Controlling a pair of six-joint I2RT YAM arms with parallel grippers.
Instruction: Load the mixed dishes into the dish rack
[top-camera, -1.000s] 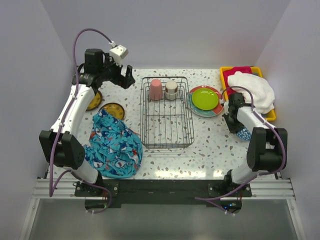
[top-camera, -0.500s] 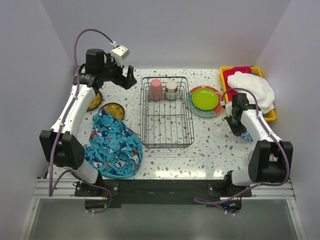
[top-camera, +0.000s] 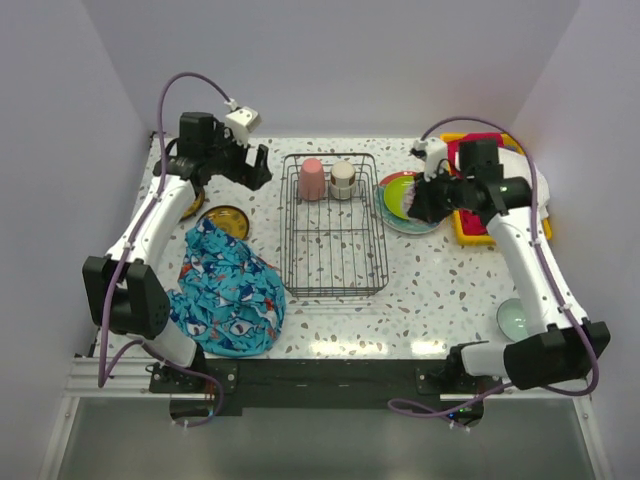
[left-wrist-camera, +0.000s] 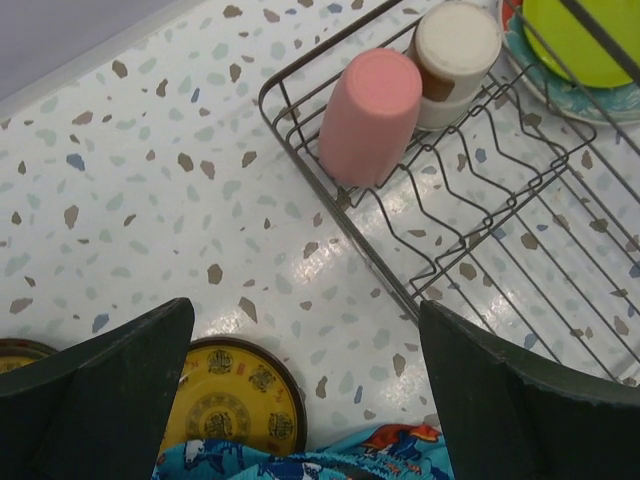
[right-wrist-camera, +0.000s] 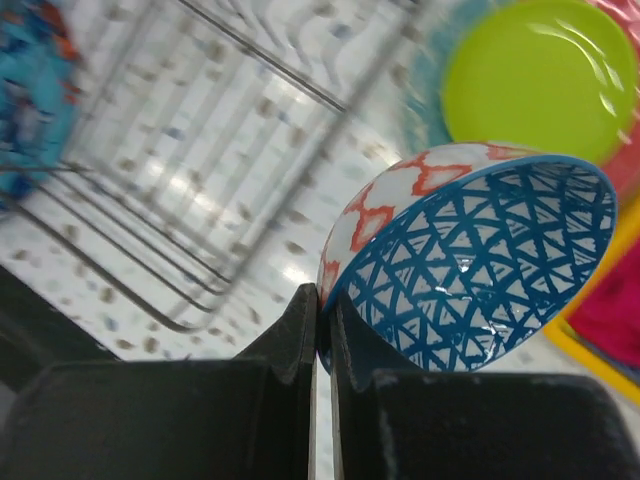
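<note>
Right wrist cam tells it best: the right gripper (right-wrist-camera: 323, 300) is squeezed tight on the rim of the blue patterned bowl (right-wrist-camera: 480, 270), one finger on each side of the wall with basically no gap between them. The bowl is tipped up on edge, so the triangle pattern inside is in plain sight. Behind it is the lime-green plate (right-wrist-camera: 540, 80), which sits on the red and teal plates just right of the dish rack (top-camera: 336, 292). From the top view the bowl seems to hang over that stack, but I can't really tell whether it's touching it or clear of it.

The left gripper (left-wrist-camera: 305, 310) is spread wide with nothing in it, over bare table (left-wrist-camera: 150, 180) off the rack's far left corner.

The rack has two things in it, both upside down at the far end: the pink cup (top-camera: 312, 179) and the cream cup (top-camera: 343, 180), side by side. All the other slots are bare wire.

Left of the rack are the yellow-olive plates (left-wrist-camera: 225, 405), one partly under the left arm, and the blue patterned cloth (top-camera: 225, 290) is bunched up beside the rack's near left corner. The mint bowl (top-camera: 520, 318) is well right of the rack, toward the arm bases. Further right past the plates is the yellow tray (top-camera: 470, 230) with something red in it.
</note>
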